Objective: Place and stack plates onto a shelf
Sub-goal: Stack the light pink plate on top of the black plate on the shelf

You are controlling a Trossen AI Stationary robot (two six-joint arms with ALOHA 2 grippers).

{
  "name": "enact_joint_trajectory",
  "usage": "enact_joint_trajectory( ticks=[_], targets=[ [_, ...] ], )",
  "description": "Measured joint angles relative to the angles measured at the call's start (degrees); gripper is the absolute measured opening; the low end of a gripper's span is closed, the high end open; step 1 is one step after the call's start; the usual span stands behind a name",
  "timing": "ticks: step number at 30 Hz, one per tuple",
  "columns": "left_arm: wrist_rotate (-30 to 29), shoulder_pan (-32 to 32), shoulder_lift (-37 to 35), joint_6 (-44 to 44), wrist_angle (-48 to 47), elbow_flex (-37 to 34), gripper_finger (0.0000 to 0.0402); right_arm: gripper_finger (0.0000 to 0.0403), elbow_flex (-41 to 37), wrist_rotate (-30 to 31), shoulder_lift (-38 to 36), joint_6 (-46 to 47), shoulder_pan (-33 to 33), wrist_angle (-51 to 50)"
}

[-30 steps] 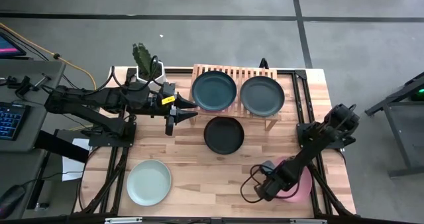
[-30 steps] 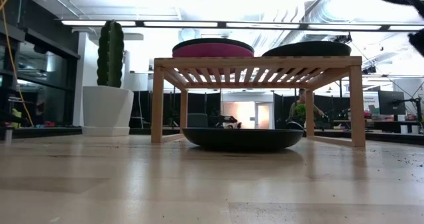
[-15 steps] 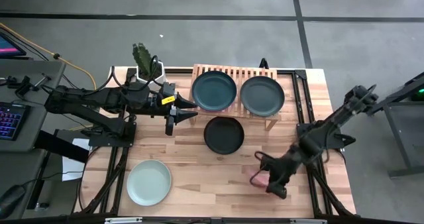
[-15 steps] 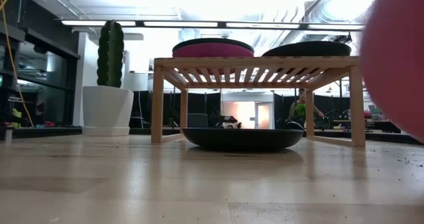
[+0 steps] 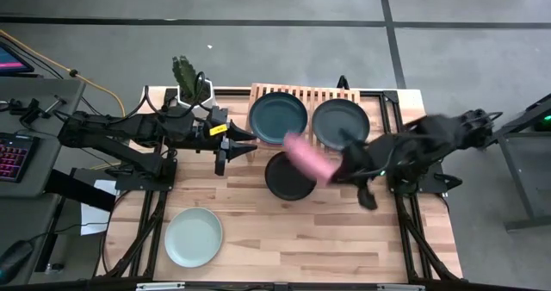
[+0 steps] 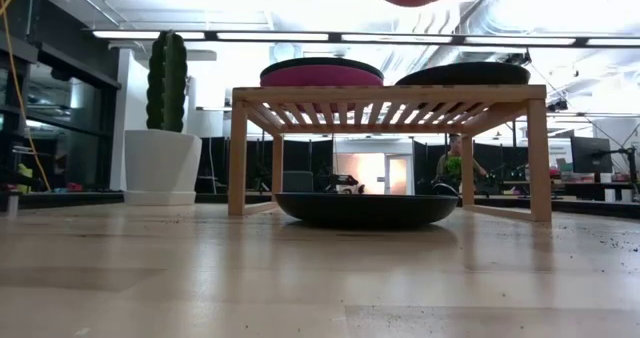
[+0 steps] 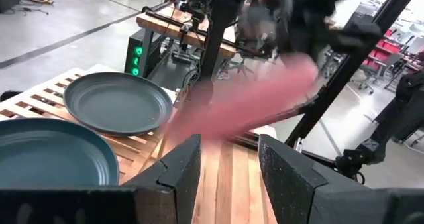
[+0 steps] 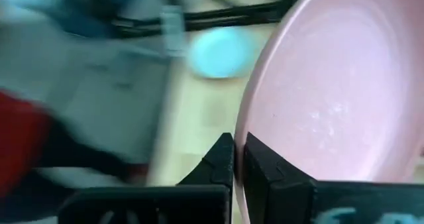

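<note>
The light-wood shelf [image 5: 303, 94] stands at the table's far side. On it lie a dark teal plate [image 5: 278, 117] and a dark grey-green plate [image 5: 341, 123]. In the low view a hot pink plate [image 6: 320, 76] lies under the teal one. A black plate [image 5: 290, 177] rests on the table in front of the shelf. A pale mint plate [image 5: 194, 237] lies at the near left. My right gripper [image 5: 337, 167] is shut on the light pink plate [image 5: 308, 158], in the air above the black plate. My left gripper [image 5: 244, 145] is open and empty left of the shelf. My right gripper pinches the light pink plate's rim [image 8: 246, 142] between its two fingers [image 8: 222, 163], one on each face. The plate [image 8: 344, 98] is lifted clear of the table and tilted steeply; it stretches away from the fingers toward the table's left.
A white pot with a green cactus [image 5: 189, 83] stands at the far left corner, beside the shelf. Bare tabletop [image 5: 293, 239] lies along the near edge between the mint plate and the right side.
My right gripper has taken the light pink plate up from the table's near right corner and swung it fast toward the far edge and the left. The plate is now tipped up and high above the black plate, in front of the shelf.
</note>
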Motion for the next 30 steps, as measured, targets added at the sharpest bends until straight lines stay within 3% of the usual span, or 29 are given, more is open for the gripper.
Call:
enact_joint_trajectory(
  ticks=[4, 8, 13, 20, 30],
  targets=[
    [0.0, 0.0, 0.0, 0.02, 0.47, 0.0, 0.014, 0.0, 12.91, 14.17, 3.62, -2.68, -2.21, -19.93],
    [0.0, 0.0, 0.0, 0.04, 1.01, 0.0, 0.014, 0.0, 16.91, 19.06, 6.14, -2.02, -5.95, -29.86],
    [0.0, 0.15, 0.0, 0.06, 1.16, 0.01, 0.014, 0.0, 11.53, 19.51, 6.97, -3.75, -10.32, -29.26],
    [-0.02, 0.15, 0.0, 0.04, 1.33, 0.02, 0.014, 0.0, -2.07, 19.1, 7.36, -1.51, -14.69, -28.68],
    [-1.46, 0.15, 0.0, 0.11, 1.27, 0.02, 0.014, 0.0, -11.3, 18.91, 7.28, 2.43, -14.82, -25.16]
  ],
)
